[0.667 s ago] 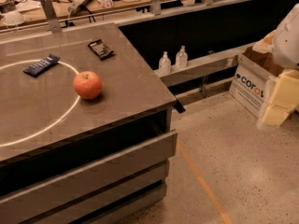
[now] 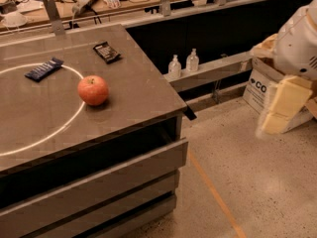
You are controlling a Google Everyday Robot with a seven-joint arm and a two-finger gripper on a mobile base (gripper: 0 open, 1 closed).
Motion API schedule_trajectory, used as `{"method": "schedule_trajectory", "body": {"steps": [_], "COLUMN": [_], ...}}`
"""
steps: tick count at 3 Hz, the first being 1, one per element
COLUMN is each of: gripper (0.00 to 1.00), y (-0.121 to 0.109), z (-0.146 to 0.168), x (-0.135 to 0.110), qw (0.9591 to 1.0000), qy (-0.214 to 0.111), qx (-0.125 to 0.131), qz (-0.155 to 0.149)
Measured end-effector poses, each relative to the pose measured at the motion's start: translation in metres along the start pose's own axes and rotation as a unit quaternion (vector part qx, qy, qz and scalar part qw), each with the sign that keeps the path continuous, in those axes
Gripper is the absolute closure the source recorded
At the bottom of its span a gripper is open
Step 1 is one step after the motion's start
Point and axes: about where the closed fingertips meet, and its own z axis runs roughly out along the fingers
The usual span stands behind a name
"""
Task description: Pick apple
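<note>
The apple (image 2: 93,90) is round and red-orange with a paler patch. It sits upright on the grey-brown table top (image 2: 133,90), on the white circle line marked there. My gripper (image 2: 277,114), pale yellow under a white arm housing (image 2: 297,43), hangs in the air at the far right, off the table. It is well to the right of the apple and above the floor. Nothing shows in it.
A blue snack bar (image 2: 43,69) and a dark snack bar (image 2: 107,52) lie on the table behind the apple. Two small clear bottles (image 2: 183,63) stand on a low ledge. A cardboard box (image 2: 267,86) sits on the floor behind the gripper. A cluttered desk (image 2: 74,1) lies beyond.
My gripper has moved a little to the left and down, toward the table. The apple and the bars have not moved.
</note>
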Motion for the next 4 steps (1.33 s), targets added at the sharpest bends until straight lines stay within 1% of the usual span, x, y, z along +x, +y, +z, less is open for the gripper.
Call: {"method": "schedule_trajectory", "body": {"steps": [1, 2, 3, 4], "gripper": [0.0, 0.0, 0.0, 0.0], "y": [-0.001, 0.005, 0.011, 0.012], "z": [0.039, 0.071, 0.066, 0.066], "x": [-0.057, -0.129, -0.162, -0.161], "qw": [0.9922, 0.9684, 0.9532, 0.9534], "qy": [-0.115, -0.235, -0.287, -0.287], "qx": [-0.026, -0.056, -0.069, -0.07], "qz": [-0.038, -0.061, -0.063, -0.062]}}
